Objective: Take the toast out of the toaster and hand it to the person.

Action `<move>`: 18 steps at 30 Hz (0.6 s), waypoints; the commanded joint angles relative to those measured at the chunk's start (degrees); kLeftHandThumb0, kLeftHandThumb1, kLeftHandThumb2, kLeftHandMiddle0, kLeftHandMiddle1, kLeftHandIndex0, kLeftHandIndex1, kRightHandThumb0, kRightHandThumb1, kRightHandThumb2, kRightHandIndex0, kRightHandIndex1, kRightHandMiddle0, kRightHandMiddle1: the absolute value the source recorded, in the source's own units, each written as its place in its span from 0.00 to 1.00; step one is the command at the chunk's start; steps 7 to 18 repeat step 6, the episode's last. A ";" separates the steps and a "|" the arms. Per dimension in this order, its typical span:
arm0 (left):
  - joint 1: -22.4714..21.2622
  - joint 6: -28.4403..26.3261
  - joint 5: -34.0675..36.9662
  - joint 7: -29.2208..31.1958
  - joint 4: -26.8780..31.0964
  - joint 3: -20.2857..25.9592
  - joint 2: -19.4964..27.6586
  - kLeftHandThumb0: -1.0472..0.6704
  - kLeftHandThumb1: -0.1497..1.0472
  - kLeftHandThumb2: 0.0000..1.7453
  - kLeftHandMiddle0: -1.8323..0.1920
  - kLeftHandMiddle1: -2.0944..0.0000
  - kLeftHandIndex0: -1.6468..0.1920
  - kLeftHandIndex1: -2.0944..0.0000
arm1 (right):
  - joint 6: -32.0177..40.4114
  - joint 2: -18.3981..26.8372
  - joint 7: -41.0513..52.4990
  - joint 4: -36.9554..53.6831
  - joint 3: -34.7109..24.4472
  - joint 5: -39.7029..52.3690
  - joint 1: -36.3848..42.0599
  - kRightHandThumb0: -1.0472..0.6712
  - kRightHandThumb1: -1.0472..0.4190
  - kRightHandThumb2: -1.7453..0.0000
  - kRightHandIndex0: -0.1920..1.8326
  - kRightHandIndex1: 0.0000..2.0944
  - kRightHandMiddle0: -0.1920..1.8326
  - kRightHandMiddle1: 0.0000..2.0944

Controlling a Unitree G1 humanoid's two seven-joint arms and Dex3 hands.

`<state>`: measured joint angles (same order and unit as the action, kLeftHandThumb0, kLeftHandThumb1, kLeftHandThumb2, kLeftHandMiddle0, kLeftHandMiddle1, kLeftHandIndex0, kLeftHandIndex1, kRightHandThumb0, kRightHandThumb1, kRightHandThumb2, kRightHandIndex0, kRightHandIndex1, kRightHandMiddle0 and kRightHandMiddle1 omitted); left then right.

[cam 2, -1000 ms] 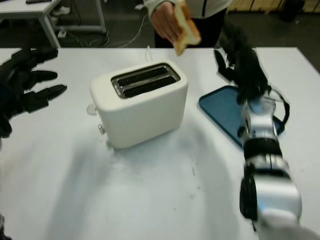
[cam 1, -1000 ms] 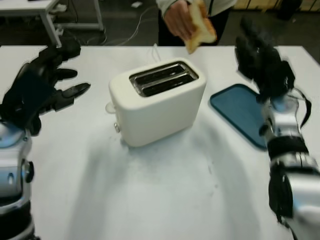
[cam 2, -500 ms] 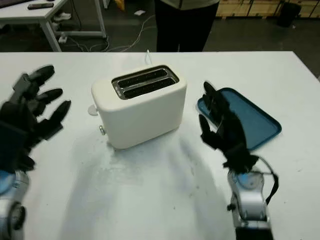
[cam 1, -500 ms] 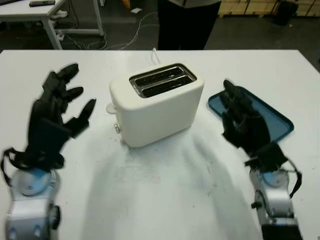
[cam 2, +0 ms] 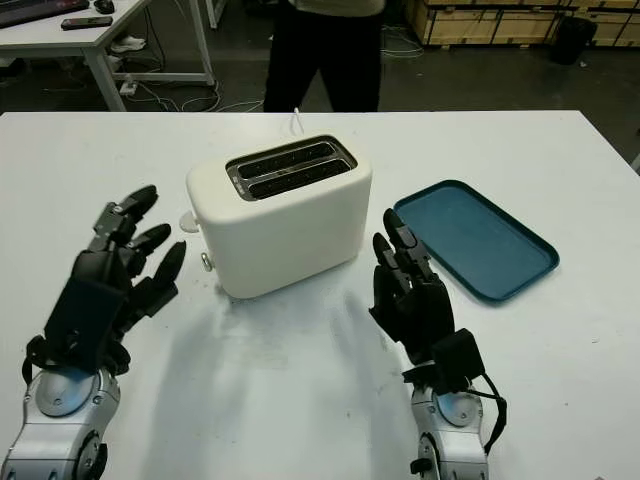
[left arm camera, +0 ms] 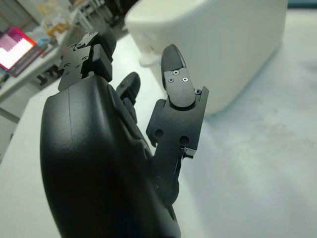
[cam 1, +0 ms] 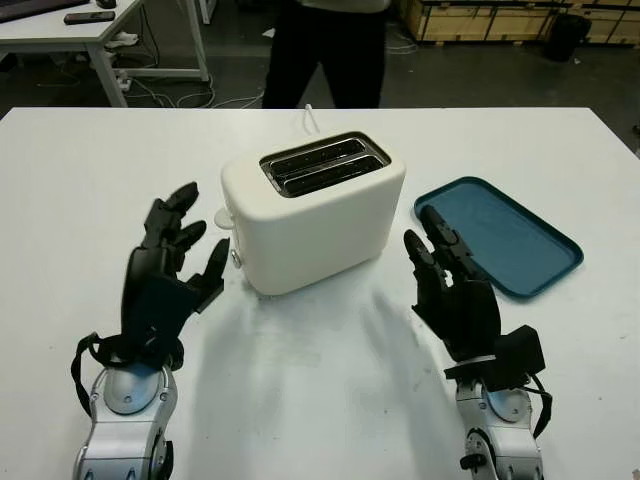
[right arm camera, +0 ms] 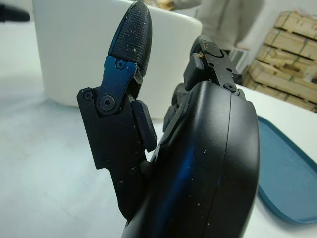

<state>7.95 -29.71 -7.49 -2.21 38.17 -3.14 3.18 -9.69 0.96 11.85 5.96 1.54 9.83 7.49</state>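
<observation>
Two empty slots face up in the toaster [cam 1: 312,208] at mid-table, and no toast shows anywhere on the table now. A second ago the person at the far edge held a slice above the toaster while the right hand was raised high beside it; since then the slice has gone from sight with the person [cam 1: 325,50], who now stands back from the table's far side, legs and dark trousers visible. That reads as a hand-over already made, so the task looks finished or all but finished.

Both arms have dropped and pulled back toward the near edge. The left hand [cam 1: 165,285] stands palm-in to the left of the toaster, near it but apart, open and holding nothing. The right hand [cam 1: 452,295] mirrors it to the right of the toaster, also open and empty, between the toaster and the blue tray [cam 1: 500,235], clear of both. The tray lies bare at the right of the table. The two hands flank the toaster without touching it, a pose that suggests a return to rest rather than a fresh reach.
</observation>
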 commanded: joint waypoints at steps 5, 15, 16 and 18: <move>-0.10 0.96 -0.85 -0.52 -0.38 0.33 0.01 0.37 0.89 0.39 0.91 0.65 0.88 0.80 | 1.72 -0.26 -1.26 1.65 0.15 -0.28 0.20 0.17 0.09 0.59 0.13 0.02 0.15 0.00; -0.24 0.29 -0.64 -0.55 -0.21 0.48 -0.22 0.36 0.89 0.39 0.91 0.65 0.87 0.80 | 1.65 -0.20 -1.44 1.72 0.14 -0.48 0.24 0.17 0.09 0.59 0.14 0.02 0.15 0.00; -0.24 0.29 -0.64 -0.55 -0.21 0.48 -0.22 0.36 0.89 0.39 0.91 0.65 0.87 0.80 | 1.65 -0.20 -1.44 1.72 0.14 -0.48 0.24 0.17 0.09 0.59 0.14 0.02 0.15 0.00; -0.24 0.29 -0.64 -0.55 -0.21 0.48 -0.22 0.36 0.89 0.39 0.91 0.65 0.87 0.80 | 1.65 -0.20 -1.44 1.72 0.14 -0.48 0.24 0.17 0.09 0.59 0.14 0.02 0.15 0.00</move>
